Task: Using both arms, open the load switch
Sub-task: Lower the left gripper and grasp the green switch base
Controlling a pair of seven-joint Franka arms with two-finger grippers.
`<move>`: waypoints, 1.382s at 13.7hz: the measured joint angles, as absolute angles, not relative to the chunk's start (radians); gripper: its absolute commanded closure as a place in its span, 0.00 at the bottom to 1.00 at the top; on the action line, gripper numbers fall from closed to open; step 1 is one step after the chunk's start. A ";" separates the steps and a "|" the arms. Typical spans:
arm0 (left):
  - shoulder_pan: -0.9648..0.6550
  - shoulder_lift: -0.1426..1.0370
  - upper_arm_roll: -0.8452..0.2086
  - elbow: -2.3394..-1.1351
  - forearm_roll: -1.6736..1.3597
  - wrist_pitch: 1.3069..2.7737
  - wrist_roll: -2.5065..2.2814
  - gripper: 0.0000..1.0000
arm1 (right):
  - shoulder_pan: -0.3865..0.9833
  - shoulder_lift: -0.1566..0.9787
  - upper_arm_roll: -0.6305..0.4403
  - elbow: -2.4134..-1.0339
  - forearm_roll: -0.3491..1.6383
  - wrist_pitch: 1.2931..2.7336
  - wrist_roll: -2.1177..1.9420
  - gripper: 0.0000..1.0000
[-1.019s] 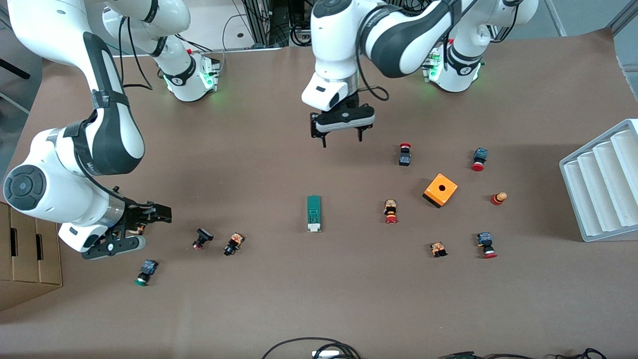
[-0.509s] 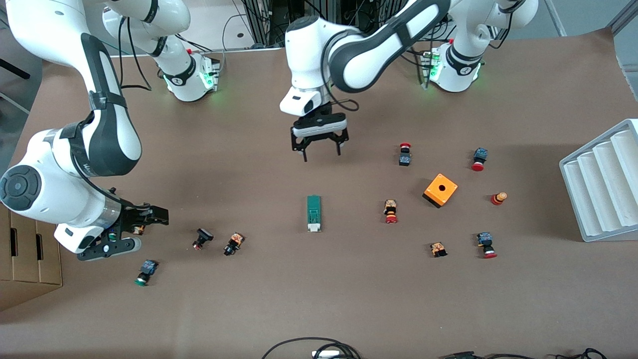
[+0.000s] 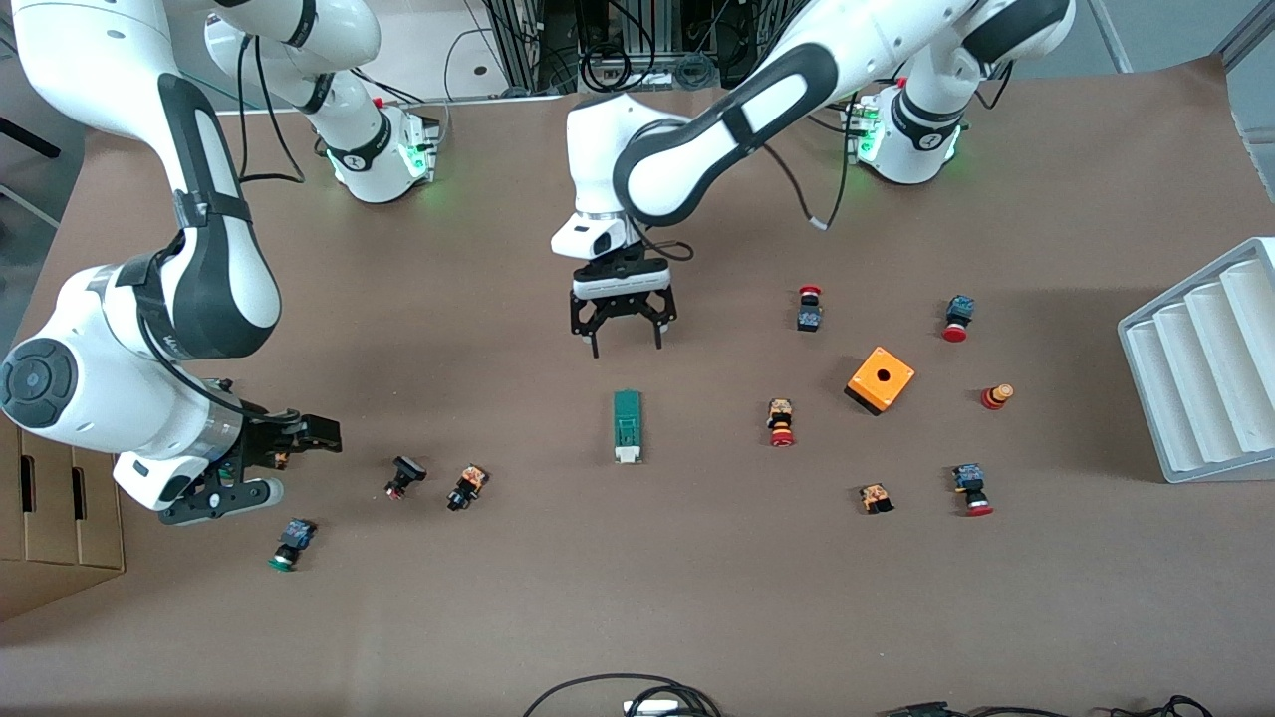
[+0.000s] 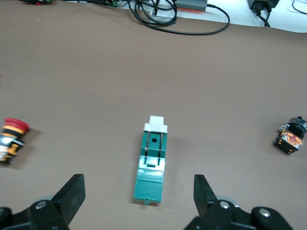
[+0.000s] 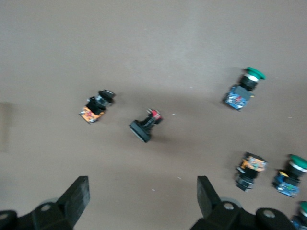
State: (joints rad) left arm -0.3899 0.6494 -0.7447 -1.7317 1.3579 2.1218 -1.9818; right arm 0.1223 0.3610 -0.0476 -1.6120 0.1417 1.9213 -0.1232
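Note:
The load switch [image 3: 627,426], a narrow green block with a white end piece, lies flat at the middle of the table. That white end points toward the front camera. My left gripper [image 3: 627,347] hangs open well above the table, over the spot next to the switch's green end. In the left wrist view the load switch [image 4: 152,165] lies between and just ahead of the open left gripper [image 4: 138,182], touching neither finger. My right gripper [image 3: 289,463] is open and holds nothing, high over the right arm's end of the table. The right wrist view shows bare table between the fingers of the right gripper [image 5: 143,189].
Small push buttons lie around the right gripper, among them a black one [image 3: 403,475] and a green-capped one [image 3: 289,543]. More buttons surround an orange box with a hole [image 3: 881,378]. A white ribbed rack [image 3: 1210,373] and a cardboard box [image 3: 50,518] sit at the table's two ends.
The left arm has swung toward the right arm's end and come down, bringing its open gripper closer to the load switch's green end. The right gripper has barely shifted.

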 measured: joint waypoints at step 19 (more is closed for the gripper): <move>-0.700 0.930 -0.430 -1.663 1.936 2.027 -2.460 0.18 | 0.106 0.403 -0.047 -1.613 0.239 1.997 -0.311 0.00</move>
